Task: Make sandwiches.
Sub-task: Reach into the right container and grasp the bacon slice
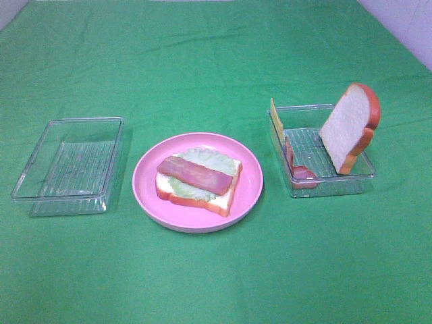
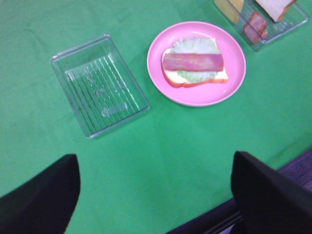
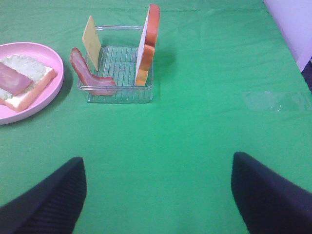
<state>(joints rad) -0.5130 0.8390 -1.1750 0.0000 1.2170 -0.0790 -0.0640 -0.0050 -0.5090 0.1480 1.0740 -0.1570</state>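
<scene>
An open-faced sandwich sits on a round pink plate (image 1: 145, 182): a white bread slice (image 1: 226, 196), pale green lettuce (image 1: 216, 160) and a bacon strip (image 1: 196, 174) on top. It also shows in the left wrist view (image 2: 192, 62). A clear tray (image 1: 337, 182) on the right holds a second bread slice (image 1: 347, 125) standing on edge, a yellow cheese square (image 1: 276, 120) leaning on its left wall and another bacon strip (image 1: 297, 169). My left gripper (image 2: 156, 204) and right gripper (image 3: 158, 195) are open and empty, well back from the plate and trays. Neither shows in the exterior view.
An empty clear tray (image 1: 40, 196) stands left of the plate; it also shows in the left wrist view (image 2: 73, 105). Everything rests on a green cloth (image 1: 216, 283). The table's edge (image 2: 273, 161) lies close to my left gripper.
</scene>
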